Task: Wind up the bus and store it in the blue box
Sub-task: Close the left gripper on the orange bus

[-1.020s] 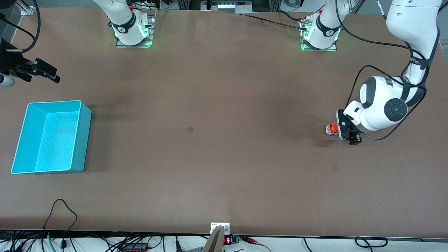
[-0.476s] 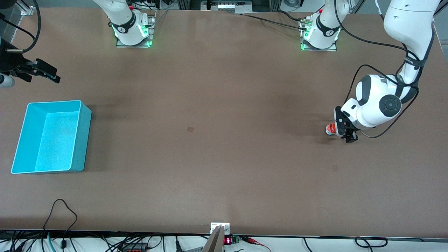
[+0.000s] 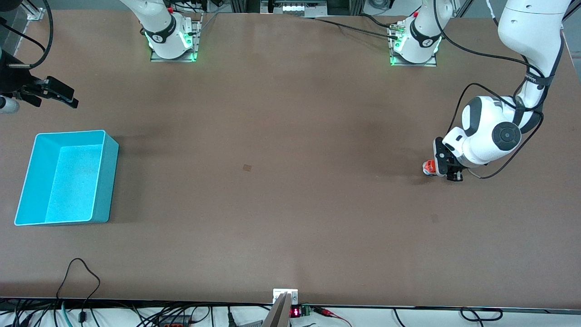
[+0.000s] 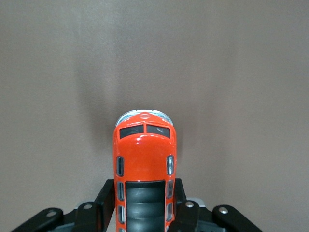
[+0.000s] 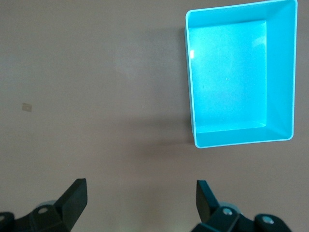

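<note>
Front view gives you the overall layout: the table (image 3: 290, 136) carries the bus (image 3: 428, 168) toward the left arm's end and the blue box (image 3: 27, 181) toward the right arm's end, the two well apart. You will find the left gripper (image 3: 447, 170) down at table level on the bus, with only the toy's white-grey nose and a strip of orange showing past the black fingers. Check the left wrist view to confirm the grip: the bus (image 4: 144, 169) sits lengthwise between the two fingers (image 4: 107, 193), which press against its orange sides, so treat the left gripper (image 4: 144, 203) as clamped on the bus, whose wheels cannot be seen from this angle. You will see the right gripper (image 3: 54, 93) at the edge of the front view, over the table near the blue box, waiting. Its own wrist view shows the right gripper (image 5: 140, 198) with fingers spread wide apart and nothing between them, and the blue box (image 5: 280, 72) standing upright with its speckled floor bare.
</note>
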`<move>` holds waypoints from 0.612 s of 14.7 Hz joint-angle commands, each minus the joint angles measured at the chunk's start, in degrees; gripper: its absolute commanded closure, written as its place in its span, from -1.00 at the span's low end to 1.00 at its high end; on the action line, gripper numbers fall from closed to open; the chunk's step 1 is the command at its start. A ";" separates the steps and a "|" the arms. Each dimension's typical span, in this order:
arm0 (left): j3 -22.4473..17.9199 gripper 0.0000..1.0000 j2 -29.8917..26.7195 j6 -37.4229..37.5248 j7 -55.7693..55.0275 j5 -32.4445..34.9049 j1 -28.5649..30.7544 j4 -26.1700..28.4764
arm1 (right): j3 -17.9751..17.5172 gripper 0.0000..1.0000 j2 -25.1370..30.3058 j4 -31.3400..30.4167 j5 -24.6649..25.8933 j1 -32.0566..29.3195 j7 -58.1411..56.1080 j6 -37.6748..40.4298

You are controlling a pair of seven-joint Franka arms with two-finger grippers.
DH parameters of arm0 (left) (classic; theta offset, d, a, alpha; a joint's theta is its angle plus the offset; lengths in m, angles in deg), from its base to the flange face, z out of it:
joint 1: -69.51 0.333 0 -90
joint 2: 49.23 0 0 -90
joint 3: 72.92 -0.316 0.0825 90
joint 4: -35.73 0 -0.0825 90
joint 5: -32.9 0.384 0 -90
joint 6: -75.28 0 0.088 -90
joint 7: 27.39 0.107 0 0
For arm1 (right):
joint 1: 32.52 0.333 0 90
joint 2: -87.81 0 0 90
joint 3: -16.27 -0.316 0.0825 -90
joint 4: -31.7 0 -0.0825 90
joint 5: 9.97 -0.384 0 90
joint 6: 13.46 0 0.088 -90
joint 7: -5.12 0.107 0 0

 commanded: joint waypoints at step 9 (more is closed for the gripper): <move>0.18 0.37 3.14 -1.25 5.19 1.15 6.08 0.24 | -0.40 -1.00 -0.28 -0.16 0.72 1.04 -0.75 -0.50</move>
